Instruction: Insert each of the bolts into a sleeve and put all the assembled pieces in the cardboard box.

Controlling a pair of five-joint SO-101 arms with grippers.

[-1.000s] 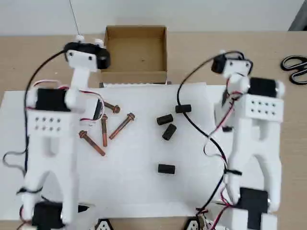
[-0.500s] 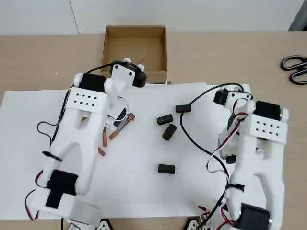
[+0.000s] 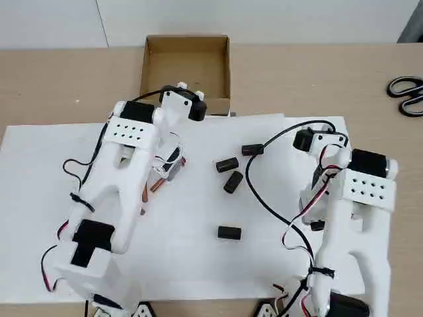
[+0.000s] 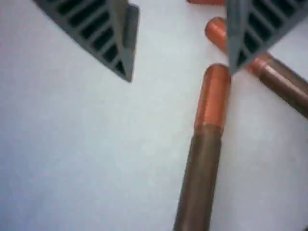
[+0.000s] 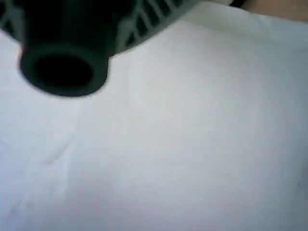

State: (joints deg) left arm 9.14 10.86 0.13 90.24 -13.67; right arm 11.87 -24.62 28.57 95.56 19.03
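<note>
Several copper bolts lie on the white sheet under my left arm; one bolt (image 3: 158, 184) pokes out beside it. My left gripper (image 3: 169, 165) hangs open just above them. In the left wrist view its grey fingertips (image 4: 124, 57) stand apart, and a bolt (image 4: 208, 139) lies with its tip by the other finger. My right gripper (image 3: 316, 223) is shut on a black sleeve (image 5: 65, 67), held low over the sheet at the right. Loose sleeves lie mid-sheet: one (image 3: 252, 150), a pair (image 3: 229, 173) and one nearer the front (image 3: 229, 232). The cardboard box (image 3: 188, 69) stands open at the back.
Scissors (image 3: 406, 92) lie on the wooden table at the far right. The white sheet (image 3: 198, 271) covers the work area, with bare room along its front and left. Black cables loop from the right arm over the sheet near the sleeves.
My left arm has swung from beside the box to over the bolts and come down on them. My right arm has drawn back toward the front with its sleeve.
</note>
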